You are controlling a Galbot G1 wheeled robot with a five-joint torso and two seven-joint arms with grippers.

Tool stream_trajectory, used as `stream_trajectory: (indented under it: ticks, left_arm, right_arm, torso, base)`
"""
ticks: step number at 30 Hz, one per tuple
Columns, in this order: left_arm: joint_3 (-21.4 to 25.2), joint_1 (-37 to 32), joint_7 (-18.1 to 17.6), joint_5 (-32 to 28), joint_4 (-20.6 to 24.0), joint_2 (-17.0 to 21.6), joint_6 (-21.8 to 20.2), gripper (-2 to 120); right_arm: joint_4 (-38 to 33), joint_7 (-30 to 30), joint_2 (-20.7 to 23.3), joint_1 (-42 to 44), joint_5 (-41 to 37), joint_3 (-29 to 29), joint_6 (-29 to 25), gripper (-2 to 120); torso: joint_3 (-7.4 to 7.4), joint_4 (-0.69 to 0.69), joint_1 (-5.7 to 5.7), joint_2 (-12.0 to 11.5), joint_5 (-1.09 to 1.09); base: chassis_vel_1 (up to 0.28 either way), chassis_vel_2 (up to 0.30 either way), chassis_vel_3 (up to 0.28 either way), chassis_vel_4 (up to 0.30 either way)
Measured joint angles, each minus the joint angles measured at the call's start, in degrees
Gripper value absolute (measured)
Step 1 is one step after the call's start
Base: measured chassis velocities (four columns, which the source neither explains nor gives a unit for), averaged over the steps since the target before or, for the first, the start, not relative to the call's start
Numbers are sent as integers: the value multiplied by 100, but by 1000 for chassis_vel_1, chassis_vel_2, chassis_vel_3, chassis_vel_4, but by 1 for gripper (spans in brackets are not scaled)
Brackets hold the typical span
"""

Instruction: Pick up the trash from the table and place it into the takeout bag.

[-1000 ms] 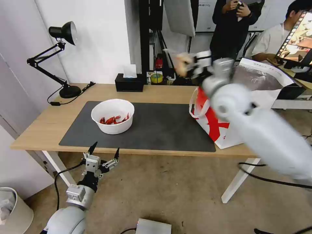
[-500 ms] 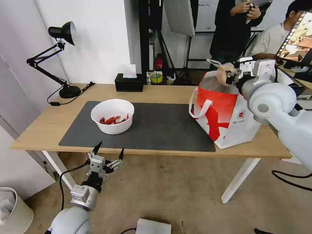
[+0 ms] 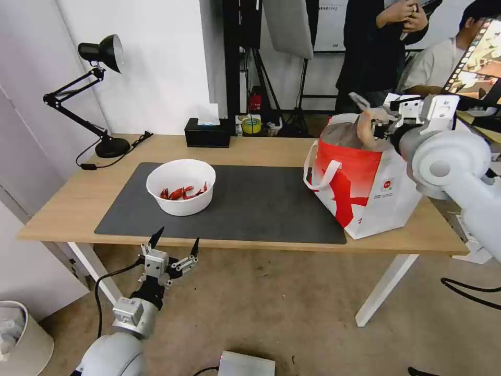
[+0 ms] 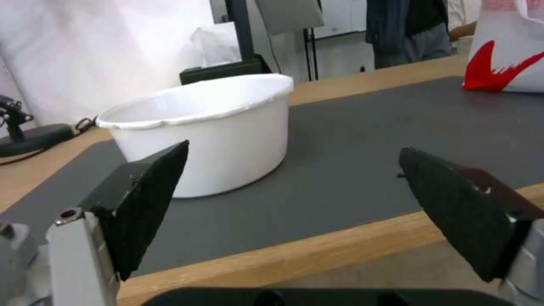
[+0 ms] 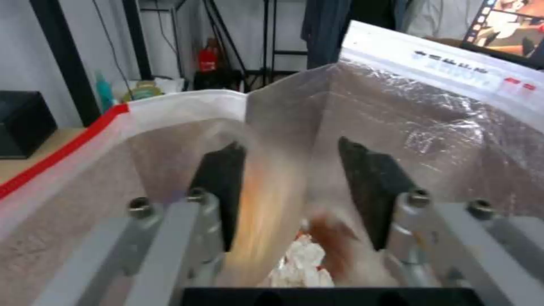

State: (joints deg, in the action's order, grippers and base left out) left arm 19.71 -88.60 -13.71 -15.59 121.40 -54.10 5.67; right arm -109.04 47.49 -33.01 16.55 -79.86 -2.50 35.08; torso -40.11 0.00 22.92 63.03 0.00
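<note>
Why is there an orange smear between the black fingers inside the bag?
Right wrist view: the beige lump smears into a streak between the right gripper's open fingers, likely motion blur; the takeout bag's foil glints. Head view: soft shadow beside the white bowl; the left gripper hangs below the table.

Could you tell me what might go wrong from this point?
The right gripper sits open just over the takeout bag; pulling away, it could snag the foil lining and tip the bag. The bowl of shells is uncovered, so the open left gripper might spill it in lifting.
</note>
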Motion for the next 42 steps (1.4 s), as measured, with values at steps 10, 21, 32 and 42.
stream_trajectory:
  ticks: [10, 21, 32, 42]
  left_arm:
    - [29, -43, -6, 22, 53, -4, -11, 100]
    - [170, -89, -11, 11, 80, 20, -12, 100]
    - [435, -242, -10, 45, 113, -189, 68, 100]
    - [473, -226, -10, 2, 139, -127, 59, 100]
  right_arm:
    - [-92, -506, 68, 43, -31, 42, -465, 86]
    - [-891, -2965, 263, 923, 1382, -55, -2552, 100]
    - [-1952, -2724, 463, 3215, 2598, 124, -3236, 100]
    - [-1365, -2469, -9, 5364, 4176, 704, -4115, 100]
  torso:
    - [0, 0, 0, 0, 0]
    - [0, 1, 0, 0, -1]
    - [1, 0, 0, 0, 0]
    - [1, -1, 0, 0, 1]
  base:
    - [0, 0, 0, 0]
    - [0, 0, 0, 0]
    - [0, 0, 0, 0]
    - [0, 0, 0, 0]
